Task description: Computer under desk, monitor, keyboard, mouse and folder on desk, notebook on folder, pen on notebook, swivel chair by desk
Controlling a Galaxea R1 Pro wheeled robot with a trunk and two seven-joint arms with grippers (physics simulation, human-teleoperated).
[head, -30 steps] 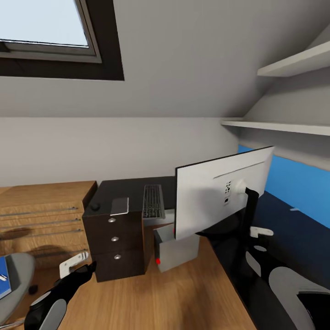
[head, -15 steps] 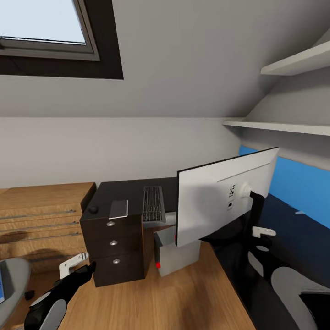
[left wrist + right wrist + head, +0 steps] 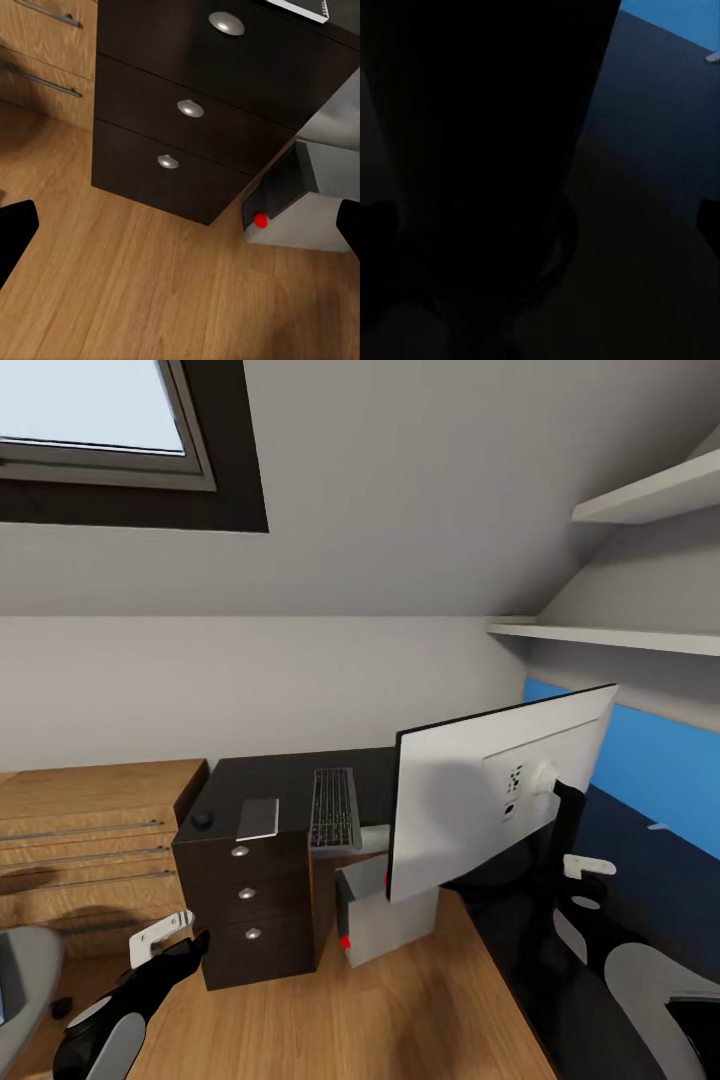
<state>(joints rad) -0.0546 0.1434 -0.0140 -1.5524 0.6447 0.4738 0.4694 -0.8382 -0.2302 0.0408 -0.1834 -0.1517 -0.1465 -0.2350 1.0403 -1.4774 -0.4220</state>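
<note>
Right now my left gripper (image 3: 160, 940) hangs low near-left over the wood floor (image 3: 380, 1010), fingers spread wide, holding nothing. My right gripper can't be judged; its cam is nearly all dark. The monitor (image 3: 470, 800), flat white back w/ thin dark edge, floats mid-right, so I judge it's being carried to the worktop (image 3: 290, 775). Next: line up and set it down. Farther: silver computer (image 3: 385, 915) box under the matte dark worktop, ribbed keyboard (image 3: 333, 807) and round mouse (image 3: 203, 820) on top.
</note>
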